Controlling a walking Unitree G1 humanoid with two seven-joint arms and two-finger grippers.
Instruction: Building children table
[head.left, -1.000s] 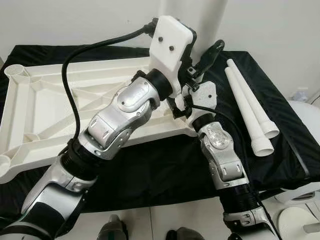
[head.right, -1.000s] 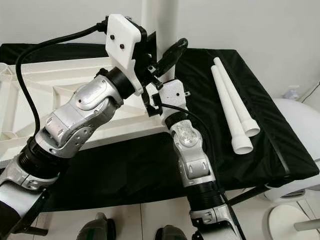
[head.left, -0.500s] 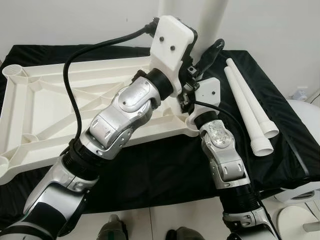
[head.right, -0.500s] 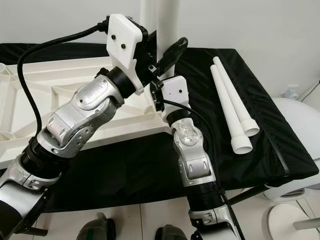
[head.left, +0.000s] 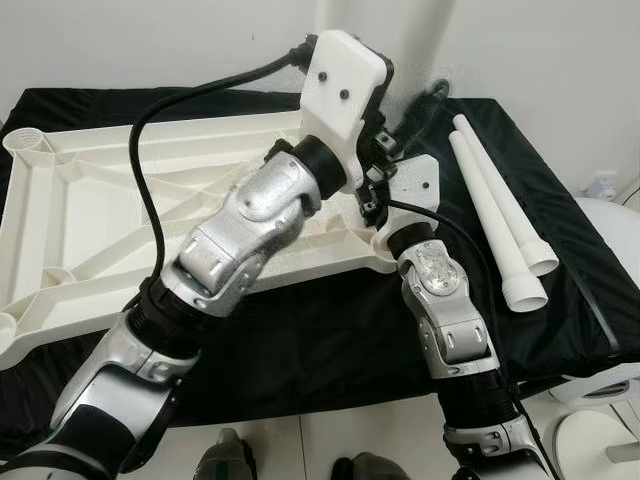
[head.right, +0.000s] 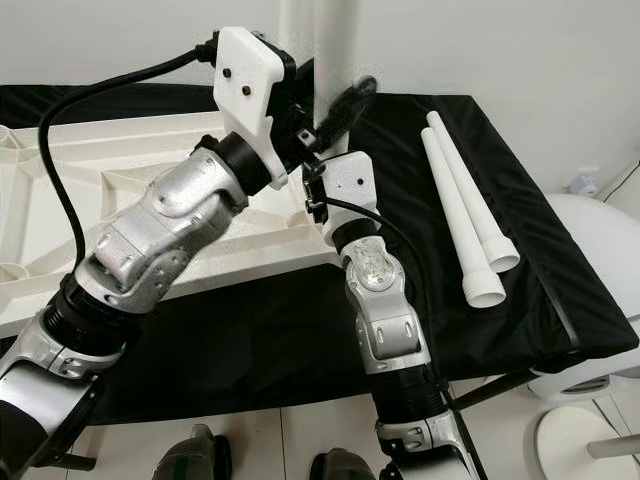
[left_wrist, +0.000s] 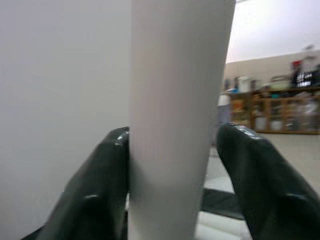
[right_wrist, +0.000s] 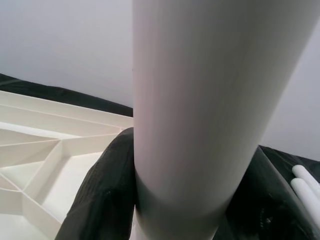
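We see our left gripper (left_wrist: 172, 200) and right gripper (right_wrist: 180, 210) both clamped on the white leg (left_wrist: 177, 110). It stands upright between their fingers, above the upturned tabletop (head.left: 90, 220).

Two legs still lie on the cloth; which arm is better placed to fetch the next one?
Right, probably. The loose legs lie on the robot's right, beside the right gripper. The left gripper would have to cross over the upright leg.
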